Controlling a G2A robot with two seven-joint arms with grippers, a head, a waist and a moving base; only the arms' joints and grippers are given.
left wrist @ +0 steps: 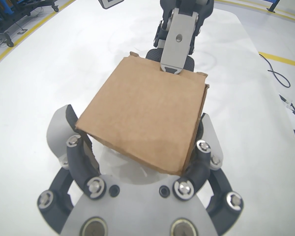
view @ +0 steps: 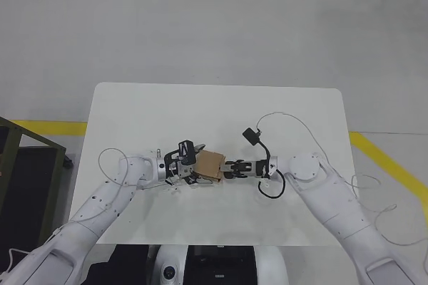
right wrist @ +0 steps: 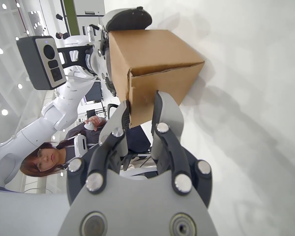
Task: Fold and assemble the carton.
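From above, a white smooth tabletop (view: 128, 107) with rounded corners carries a small brown corrugated-cardboard carton (view: 210, 165) near its middle, slightly toward the robot. The carton sits between the two arms, the left jaws on one end and the right jaws on the opposite end. A thin white cable (view: 299, 125) loops over the tabletop on the right arm's side. Yellow tape (view: 50, 127) runs along the grey floor beside the tabletop.

In the left wrist view the carton (left wrist: 150, 94) is box-shaped, with a flat matte panel facing the camera and small rough tabs sticking up at its two far corners. The left jaws are open around it: the metal fingers (left wrist: 61, 124) with their black ribbed pads are at its two side walls at the near end. At the far edge the right jaws are partly open at the carton's wall, one bare metal finger lying over the panel and a black pad beneath it.

In the right wrist view the carton (right wrist: 157, 50) shows three faces and a narrow, ragged seam along one edge where the panels meet. The right jaws are partly open at the nearest panel's corner edge. Whether the carton touches the tabletop cannot be told.
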